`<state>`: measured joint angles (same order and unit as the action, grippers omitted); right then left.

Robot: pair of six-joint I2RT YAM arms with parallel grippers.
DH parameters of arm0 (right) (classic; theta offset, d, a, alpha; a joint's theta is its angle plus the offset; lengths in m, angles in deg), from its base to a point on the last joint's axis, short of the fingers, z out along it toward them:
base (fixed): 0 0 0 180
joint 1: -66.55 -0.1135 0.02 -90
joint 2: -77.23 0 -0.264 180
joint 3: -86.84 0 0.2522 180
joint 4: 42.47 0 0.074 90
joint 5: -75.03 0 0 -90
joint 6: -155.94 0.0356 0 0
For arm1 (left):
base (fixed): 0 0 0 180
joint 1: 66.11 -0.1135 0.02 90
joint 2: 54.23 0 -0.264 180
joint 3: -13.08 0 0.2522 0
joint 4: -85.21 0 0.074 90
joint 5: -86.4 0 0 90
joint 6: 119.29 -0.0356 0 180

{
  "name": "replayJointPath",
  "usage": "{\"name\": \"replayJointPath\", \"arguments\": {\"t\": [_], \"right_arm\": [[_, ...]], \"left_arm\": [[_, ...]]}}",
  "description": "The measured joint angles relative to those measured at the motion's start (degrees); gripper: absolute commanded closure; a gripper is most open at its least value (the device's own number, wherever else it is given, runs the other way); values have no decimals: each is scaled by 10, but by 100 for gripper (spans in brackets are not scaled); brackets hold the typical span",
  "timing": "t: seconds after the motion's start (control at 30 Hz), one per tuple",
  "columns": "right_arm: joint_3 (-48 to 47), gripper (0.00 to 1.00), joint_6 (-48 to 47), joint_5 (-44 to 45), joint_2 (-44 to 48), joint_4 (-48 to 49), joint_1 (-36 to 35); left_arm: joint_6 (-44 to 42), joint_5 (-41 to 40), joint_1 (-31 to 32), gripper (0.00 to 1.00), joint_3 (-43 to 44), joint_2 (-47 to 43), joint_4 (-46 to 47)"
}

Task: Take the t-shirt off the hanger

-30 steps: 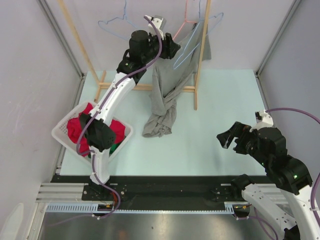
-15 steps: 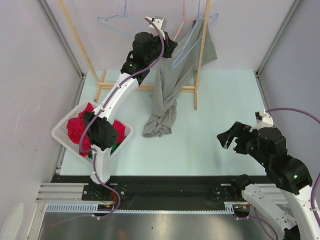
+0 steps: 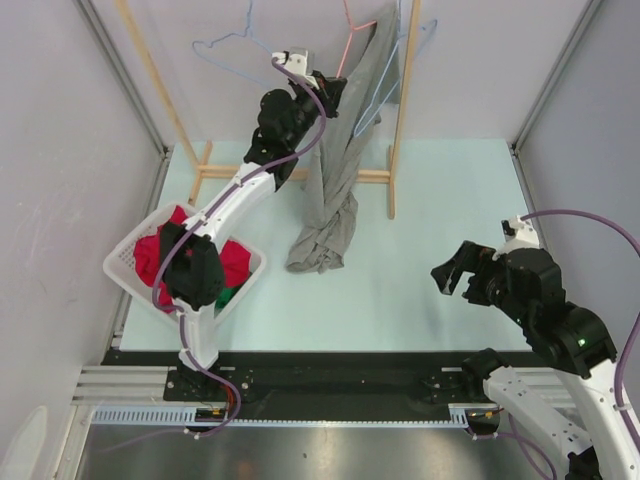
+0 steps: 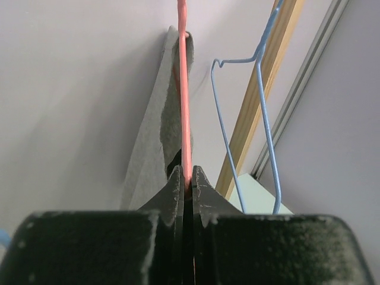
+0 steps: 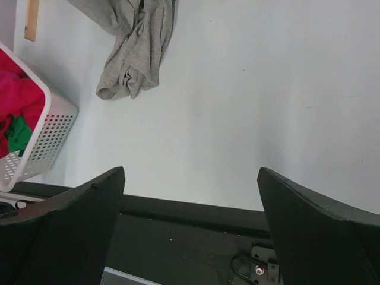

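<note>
Pale counter; left pincer clamps the pink hanger, presumably steadying it, t-shirt trailing below; right pincer gapes idle.

Blue hanger and wooden post crowd pink hanger.

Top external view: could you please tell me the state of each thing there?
Grey cotton t-shirt, hanging at the rack, lower end heaped on the table.
Pink wire hanger, clamped by the left jaws.
Left jaws, shut on the hanger.
Right jaws, open, empty.
White perforated basket, holding red and green clothes.
</note>
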<state>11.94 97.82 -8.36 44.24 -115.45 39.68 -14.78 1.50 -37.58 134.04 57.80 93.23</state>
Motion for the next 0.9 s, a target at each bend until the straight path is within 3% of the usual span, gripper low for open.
{"name": "replayJointPath", "arguments": {"t": [0.27, 0.43, 0.6, 0.77, 0.9], "right_arm": [[0, 0, -6, 0, -18, 4, 0], [0, 1, -6, -4, -26, 13, 0], [1, 0, -7, -7, -35, 17, 0], [1, 0, -7, -7, -40, 20, 0], [1, 0, -6, -13, -43, 22, 0]], "left_arm": [[0, -2, 0, 100, -59, 2, 101], [-2, -5, 1, 100, -143, -32, 200], [-23, -8, 8, 100, -165, -57, 258], [-42, -14, 14, 100, -172, -75, 264], [-63, -47, 21, 100, -232, -122, 251]]}}
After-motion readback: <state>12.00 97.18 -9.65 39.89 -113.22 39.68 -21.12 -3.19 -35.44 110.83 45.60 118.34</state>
